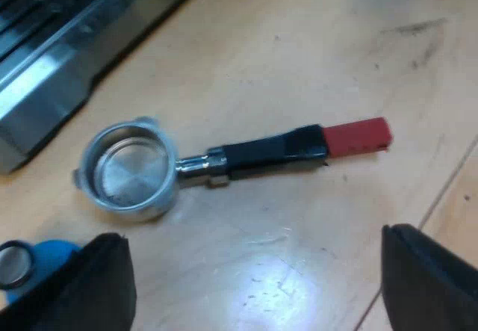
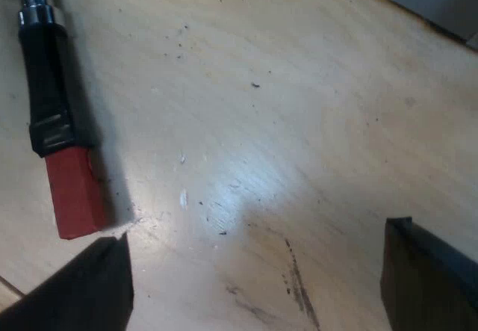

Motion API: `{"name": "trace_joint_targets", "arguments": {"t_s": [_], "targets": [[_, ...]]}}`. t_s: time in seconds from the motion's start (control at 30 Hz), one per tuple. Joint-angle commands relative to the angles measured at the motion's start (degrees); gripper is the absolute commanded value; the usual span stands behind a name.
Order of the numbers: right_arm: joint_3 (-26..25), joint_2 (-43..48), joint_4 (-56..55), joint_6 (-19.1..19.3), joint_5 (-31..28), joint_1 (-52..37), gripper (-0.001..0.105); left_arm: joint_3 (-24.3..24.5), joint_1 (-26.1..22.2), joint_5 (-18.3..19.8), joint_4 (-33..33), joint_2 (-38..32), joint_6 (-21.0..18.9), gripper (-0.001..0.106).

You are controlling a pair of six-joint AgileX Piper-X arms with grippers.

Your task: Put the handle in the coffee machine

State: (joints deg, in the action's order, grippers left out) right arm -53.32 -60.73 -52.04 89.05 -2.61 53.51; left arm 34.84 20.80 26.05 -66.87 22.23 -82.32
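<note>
Well, from the left wrist the left gripper (image 1: 258, 275) gapes empty over the holder (image 1: 224, 159) lying loose by the machine (image 1: 52, 47); from the right, the right gripper (image 2: 258, 271), wide and empty, hangs by its red end (image 2: 72, 193), which a skewed pinch could skid.

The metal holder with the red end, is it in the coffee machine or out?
Out. The metal holder lies flat on the wooden table beside the espresso machine, not locked into it.
</note>
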Motion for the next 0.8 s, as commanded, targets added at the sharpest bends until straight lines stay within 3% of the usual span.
{"name": "trace_joint_targets", "arguments": {"t_s": [0.03,0.27,0.33,0.5,0.6,0.8], "targets": [[0.1,-0.7,0.4,-0.2,0.0,0.1,0.07,0.0,0.4,3.4,0.0,1.6,1.4,0.07],[0.1,-9.8,4.9,-0.4,2.2,1.8,0.068,0.0,0.4,4.6,0.7,6.2,5.2,0.07],[0.1,-11.6,5.8,-0.2,2.6,2.5,0.059,0.0,0.4,4.6,0.7,7.0,5.5,0.07],[0.1,-16.7,7.1,-1.8,2.6,2.9,0.019,-1.9,0.4,4.6,1.6,8.5,5.5,0.07],[0.1,-18.7,7.4,-1.9,3.0,2.9,0.0,-3.5,0.4,4.2,3.4,8.5,5.5,0.07],[-0.2,-21.8,7.9,-3.2,3.1,2.9,0.0,-3.7,0.4,4.2,5.6,8.5,5.5,0.07]]}}
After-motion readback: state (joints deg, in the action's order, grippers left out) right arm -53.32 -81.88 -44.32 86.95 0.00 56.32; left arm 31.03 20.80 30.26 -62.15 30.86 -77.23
